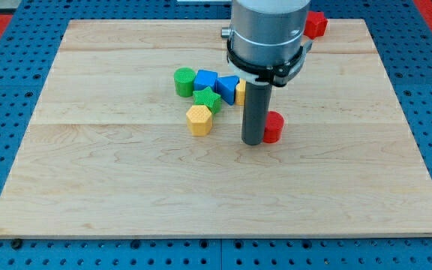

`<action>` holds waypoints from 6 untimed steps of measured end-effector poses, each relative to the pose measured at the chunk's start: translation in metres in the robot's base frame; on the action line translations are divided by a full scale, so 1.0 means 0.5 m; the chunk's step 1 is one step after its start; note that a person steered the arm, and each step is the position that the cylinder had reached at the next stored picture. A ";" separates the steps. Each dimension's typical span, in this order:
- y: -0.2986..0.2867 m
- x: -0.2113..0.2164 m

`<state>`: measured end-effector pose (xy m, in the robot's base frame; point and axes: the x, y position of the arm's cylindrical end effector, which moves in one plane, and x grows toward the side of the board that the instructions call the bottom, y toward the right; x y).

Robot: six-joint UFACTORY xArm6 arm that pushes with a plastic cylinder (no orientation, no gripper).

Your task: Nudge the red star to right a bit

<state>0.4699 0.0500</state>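
A red block (274, 127), partly hidden by the rod so its shape is unclear, lies near the middle of the wooden board (126, 187). My tip (253, 142) rests on the board right against that block's left side. A second red block (316, 25), with a lobed outline, sits at the board's top edge toward the view's right, partly behind the arm's grey body.
A cluster lies left of the rod: a green cylinder (184, 81), a blue cube (205, 79), a blue triangle (229, 87), a yellow block (241, 93) half hidden by the rod, a ribbed green block (208, 100) and a yellow hexagon (199, 120).
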 end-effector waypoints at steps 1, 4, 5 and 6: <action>0.010 -0.051; 0.003 -0.053; 0.016 -0.014; 0.062 -0.048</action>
